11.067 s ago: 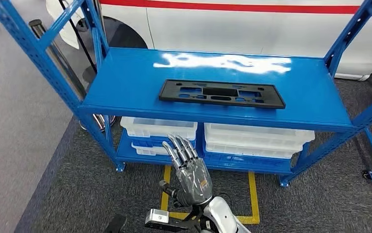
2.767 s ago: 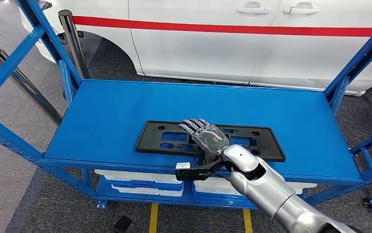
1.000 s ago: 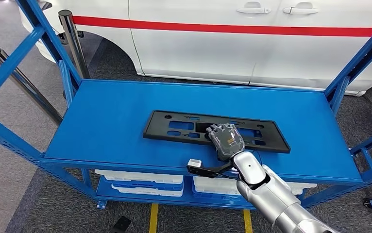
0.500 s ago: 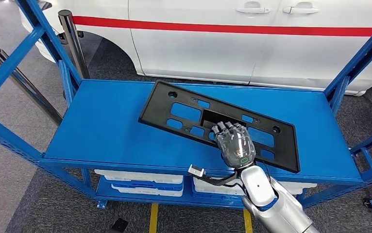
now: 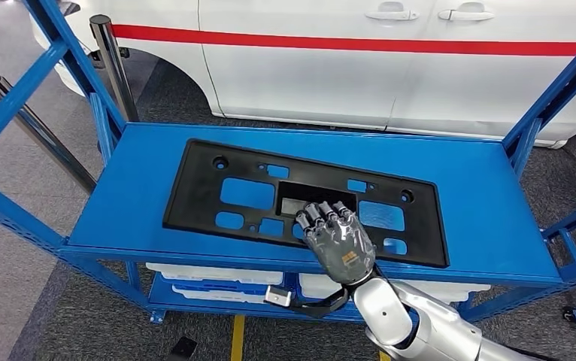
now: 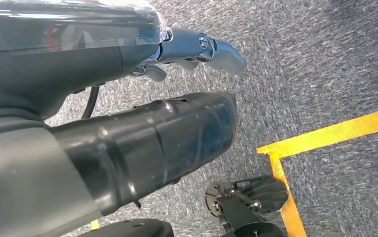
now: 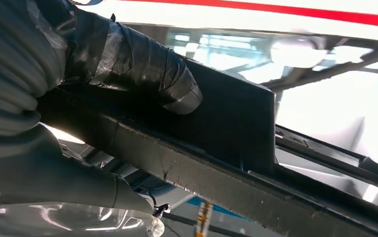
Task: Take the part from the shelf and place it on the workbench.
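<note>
One hand did the work: the right hand (image 5: 337,244) gripped the black plastic license plate frame (image 5: 255,197) at the middle of its near long edge, fingers (image 5: 322,213) hooked over the rim into the central cut-out, thumb (image 7: 142,69) pressed on the opposite face in the right wrist view. The frame was held tilted up over the blue shelf (image 5: 480,180), face toward the camera; whether its far edge touched the shelf top could not be told. The left hand (image 6: 142,143) hung over grey carpet with yellow floor tape (image 6: 325,136), holding nothing, its fingers stretched out.

Handling, as judged: the part looked light and fairly stiff, a thin flat rectangular panel with many rectangular openings and round screw holes, rounded corners, a matte, slightly grainy finish and a raised rim. With a single mid-edge hold the long ends could swing or twist, and smooth plastic might slip in the fingers. The cut-out rim gave a decent hook, so a central hold was sensible. Thin webs between openings seemed the weak spots.

The shelf was glossy painted steel with perforated uprights, clear plastic bins (image 5: 195,274) below, and a white car with a red stripe (image 5: 345,43) behind.
</note>
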You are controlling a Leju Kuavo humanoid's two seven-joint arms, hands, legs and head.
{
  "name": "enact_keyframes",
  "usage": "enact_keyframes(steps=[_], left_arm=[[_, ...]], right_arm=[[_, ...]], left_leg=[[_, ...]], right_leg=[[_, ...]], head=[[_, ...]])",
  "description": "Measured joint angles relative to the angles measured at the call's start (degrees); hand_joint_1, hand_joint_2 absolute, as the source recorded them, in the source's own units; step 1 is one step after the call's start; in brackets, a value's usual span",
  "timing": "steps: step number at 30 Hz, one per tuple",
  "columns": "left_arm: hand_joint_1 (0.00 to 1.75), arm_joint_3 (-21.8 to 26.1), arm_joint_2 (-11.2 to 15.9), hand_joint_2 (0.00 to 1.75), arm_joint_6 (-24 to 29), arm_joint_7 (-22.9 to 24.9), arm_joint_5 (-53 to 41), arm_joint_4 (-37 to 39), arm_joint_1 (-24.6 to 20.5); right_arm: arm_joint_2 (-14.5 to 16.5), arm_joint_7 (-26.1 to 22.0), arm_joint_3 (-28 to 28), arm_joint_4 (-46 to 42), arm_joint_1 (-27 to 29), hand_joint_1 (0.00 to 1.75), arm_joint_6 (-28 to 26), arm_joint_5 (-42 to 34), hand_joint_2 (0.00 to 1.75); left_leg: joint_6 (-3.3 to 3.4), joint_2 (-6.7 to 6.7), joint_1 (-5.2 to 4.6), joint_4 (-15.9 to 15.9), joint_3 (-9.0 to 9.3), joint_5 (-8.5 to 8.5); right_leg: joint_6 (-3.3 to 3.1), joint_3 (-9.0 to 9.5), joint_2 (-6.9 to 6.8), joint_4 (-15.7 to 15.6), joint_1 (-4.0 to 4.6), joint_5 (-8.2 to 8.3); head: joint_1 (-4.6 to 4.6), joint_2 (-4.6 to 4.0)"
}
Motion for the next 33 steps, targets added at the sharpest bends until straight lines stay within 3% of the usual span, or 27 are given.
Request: enact_keyframes(steps=[4, 8, 33], left_arm=[[0.0, 0.1, 0.0, 0.0, -0.3, 0.0, 0.1, 0.0, 0.0], [0.0, 0.1, 0.0, 1.75, -1.3, -0.3, 0.4, 0.0, 0.0], [0.0, 1.5, 0.1, 1.75, -3.6, -1.8, 1.6, 0.0, 0.2]], right_arm=[[0.0, 0.0, 2.7, -0.4, -0.7, 1.75, 0.1, 0.0, 1.75], [0.6, -1.1, 4.1, -0.4, -1.1, 1.75, 0.4, 0.0, 1.75], [1.9, 4.4, 6.4, -1.6, -1.0, 1.75, 2.0, 0.0, 1.75]], left_leg=[[0.0, -0.01, 0.0, 0.0, -0.01, 0.0], [0.0, 0.0, 0.0, 0.0, -0.01, 0.0], [0.0, -0.01, 0.0, 0.0, 0.0, 0.0]], right_leg=[[0.0, 0.01, -0.01, 0.0, 0.0, 0.0], [0.0, 0.01, -0.01, 0.0, 0.0, 0.0], [0.0, 0.0, -0.01, 0.0, -0.01, 0.0]], head=[[0.0, 0.0], [0.01, 0.0], [0.0, 0.0]])
